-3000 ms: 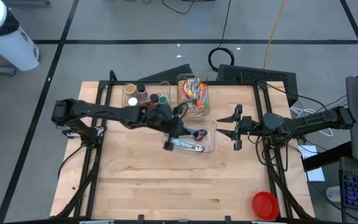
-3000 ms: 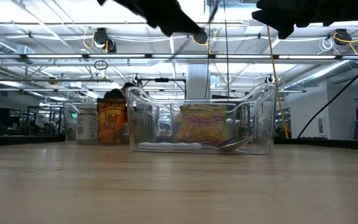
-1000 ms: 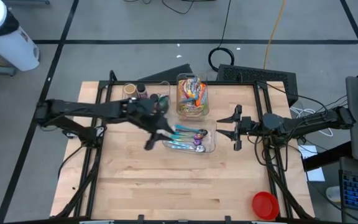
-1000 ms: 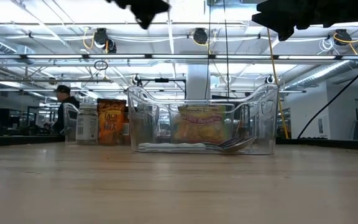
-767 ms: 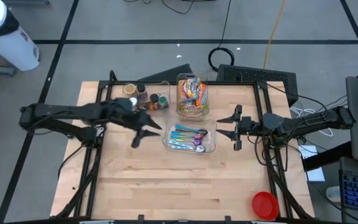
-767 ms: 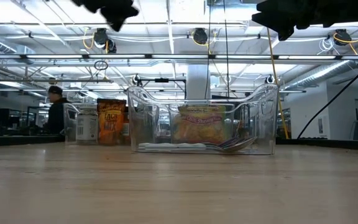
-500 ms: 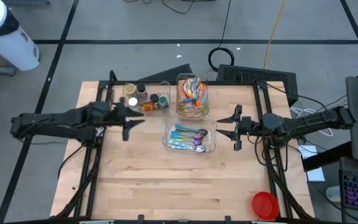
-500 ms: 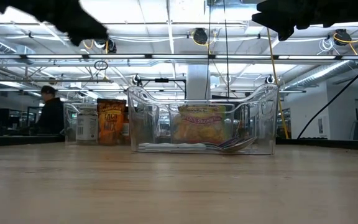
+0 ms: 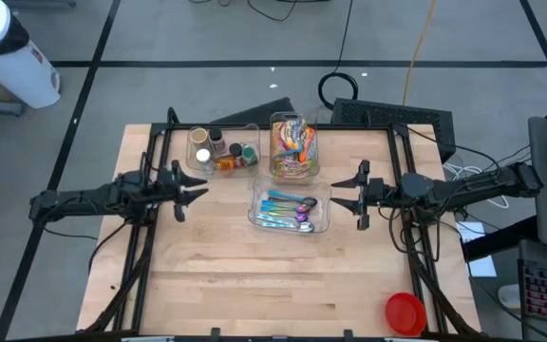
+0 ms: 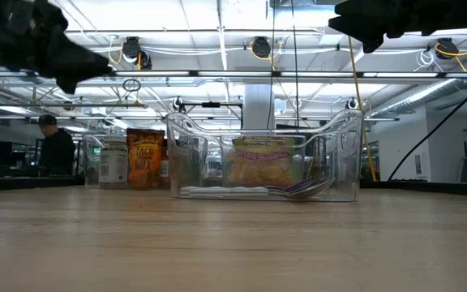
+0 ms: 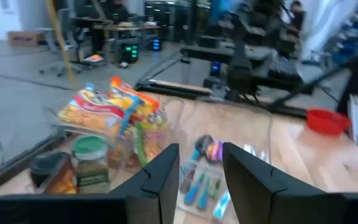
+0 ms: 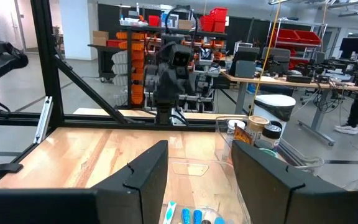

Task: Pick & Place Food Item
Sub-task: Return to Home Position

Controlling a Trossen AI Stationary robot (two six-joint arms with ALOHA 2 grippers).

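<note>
Left gripper (image 9: 184,193) — fingers part open, nothing between them. It hangs over the left part of the worktop (image 9: 254,285), well apart from the low clear container (image 9: 325,220) and near the spice jars (image 9: 218,150).

Right gripper (image 9: 354,196) is also part open and empty, just beside that container's right wall and facing it.

Spoons (image 9: 288,207) lie flat in the low clear container mid-worktop, several side by side. Behind it a taller clear tub (image 9: 275,169) holds snack packets. Red bowl (image 9: 405,313) sits alone at the near right corner.

Judgement: loading looks done and nothing is loose on the wood, so the step in hand is parking the arms. The next move needs no grasp — just fold the left arm into its rest pose, keeping the open fingers off the jars beside it. The right arm is still out over the worktop.

Hard to read:
- Left wrist view is smeared. Spoons and packets show past the fingers, but with no detail.
- Exact spoon count is unclear from above, because the handles overlap.
- Low view shows the spoons only as a pale layer through the container wall, and both grippers as dark shapes cut off at the top edge.
- A person (image 10: 55,150) stands far back in the room, not at the worktop.
- No loose food item is visible outside the tubs.
</note>
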